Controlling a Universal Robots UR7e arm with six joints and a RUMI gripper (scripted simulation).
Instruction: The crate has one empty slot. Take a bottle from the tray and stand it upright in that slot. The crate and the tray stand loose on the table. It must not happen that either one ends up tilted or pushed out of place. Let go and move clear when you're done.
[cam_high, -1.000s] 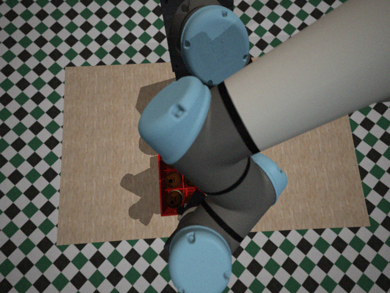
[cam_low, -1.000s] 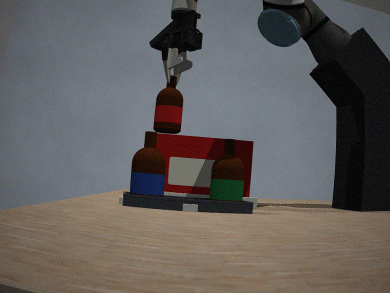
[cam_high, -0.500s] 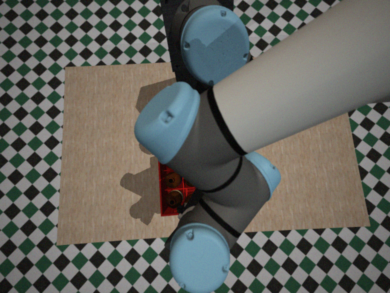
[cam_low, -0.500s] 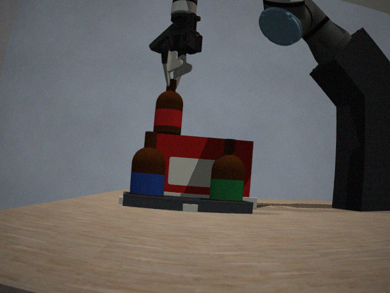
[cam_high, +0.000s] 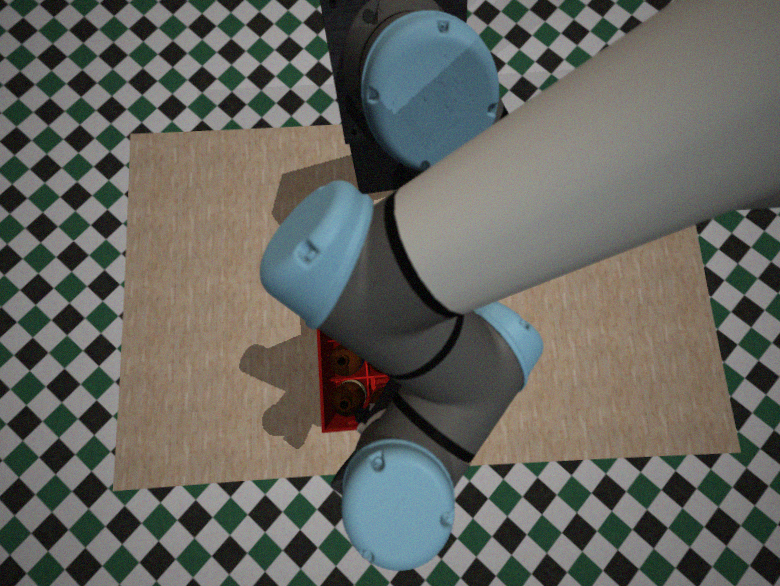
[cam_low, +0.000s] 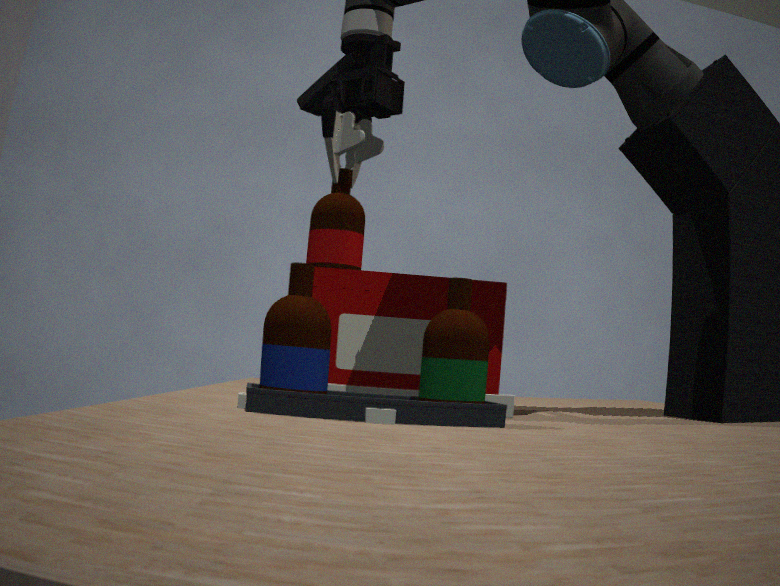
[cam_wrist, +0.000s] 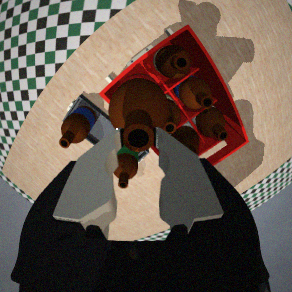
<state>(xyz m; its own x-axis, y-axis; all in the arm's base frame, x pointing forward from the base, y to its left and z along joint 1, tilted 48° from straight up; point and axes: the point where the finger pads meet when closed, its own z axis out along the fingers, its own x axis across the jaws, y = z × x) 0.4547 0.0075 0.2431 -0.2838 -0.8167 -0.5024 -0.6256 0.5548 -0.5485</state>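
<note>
My gripper (cam_low: 343, 173) (cam_wrist: 138, 129) is shut on the neck of a brown bottle with a red label (cam_low: 336, 239) (cam_wrist: 137, 105). The bottle hangs upright, its bottom at or just inside the top of the red crate (cam_low: 409, 296) (cam_wrist: 222, 102) (cam_high: 327, 390), at the crate's left end in the exterior view. Other brown bottles (cam_wrist: 200, 95) (cam_high: 345, 395) stand in the crate's slots. The dark grey tray (cam_low: 378, 406) in front of the crate holds a blue-labelled bottle (cam_low: 295, 343) (cam_wrist: 77, 125) and a green-labelled bottle (cam_low: 454, 357) (cam_wrist: 126, 167), both upright.
The arm's elbow and wrist joints (cam_high: 403, 302) cover most of the crate and the tray in the top view. The robot's dark base column (cam_low: 718, 264) stands at the right behind the crate. The wooden table (cam_low: 378, 504) (cam_high: 201, 252) sits on a chequered floor (cam_high: 63, 126).
</note>
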